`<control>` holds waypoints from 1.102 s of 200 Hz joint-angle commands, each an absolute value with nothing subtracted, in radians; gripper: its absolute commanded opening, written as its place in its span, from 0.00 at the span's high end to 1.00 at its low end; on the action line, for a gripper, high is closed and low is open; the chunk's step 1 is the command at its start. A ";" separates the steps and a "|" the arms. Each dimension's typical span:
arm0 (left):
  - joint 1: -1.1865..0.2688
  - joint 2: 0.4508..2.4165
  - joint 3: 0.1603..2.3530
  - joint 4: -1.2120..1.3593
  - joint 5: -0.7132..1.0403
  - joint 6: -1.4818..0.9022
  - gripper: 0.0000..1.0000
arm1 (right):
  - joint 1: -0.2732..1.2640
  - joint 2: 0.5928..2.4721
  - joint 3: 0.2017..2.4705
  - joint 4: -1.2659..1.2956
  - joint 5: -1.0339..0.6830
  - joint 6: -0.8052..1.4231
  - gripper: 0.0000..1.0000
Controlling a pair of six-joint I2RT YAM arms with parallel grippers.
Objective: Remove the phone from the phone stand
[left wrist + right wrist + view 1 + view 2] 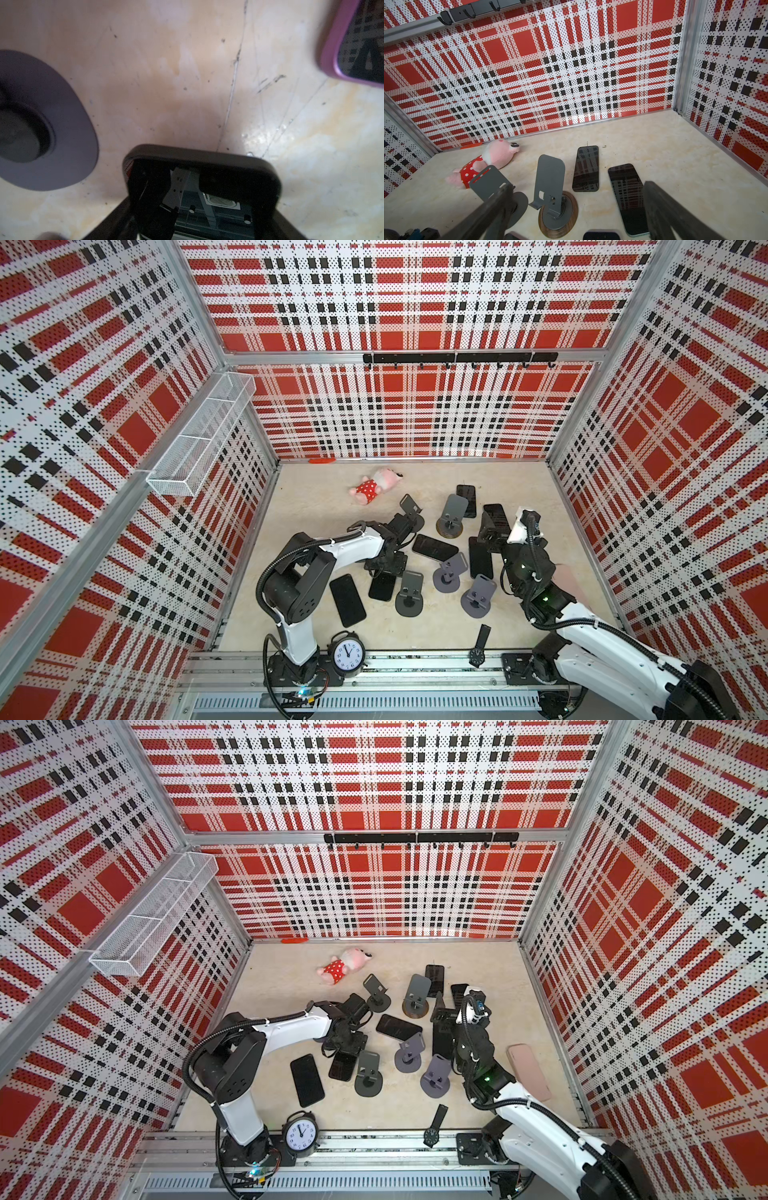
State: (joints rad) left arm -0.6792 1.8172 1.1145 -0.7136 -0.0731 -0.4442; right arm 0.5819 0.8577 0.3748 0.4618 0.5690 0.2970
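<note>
We see black-cased phone point(203, 193) lower centre of left wrist view, between left pincer point(383, 572) fingers; we cannot tell if pinched. Grey stand point(52, 128) at left edge, apart. Right pincer point(577, 187) spread, empty.

The only readable marks are the black hour numerals ringing the white dial of the alarm clock point(348, 653), which shows in both top views point(300, 1133). It stands well apart from the jaws of the left gripper point(380, 572), nearer the camera, beside that arm's base on the front rail.
</note>
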 commanded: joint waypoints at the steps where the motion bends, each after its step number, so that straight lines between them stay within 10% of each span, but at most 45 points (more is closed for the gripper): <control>1: -0.678 1.847 1.110 -0.696 -0.080 -0.448 0.22 | 0.580 0.847 0.380 0.462 0.569 0.295 0.00; 133: -0.672 1.809 1.105 -0.697 -0.091 -0.433 0.17 | 0.580 0.862 0.386 0.462 0.551 0.290 0.00; 220: -0.558 1.409 1.182 -0.643 -0.283 -0.522 0.08 | 0.577 0.917 0.447 0.411 0.626 0.198 0.00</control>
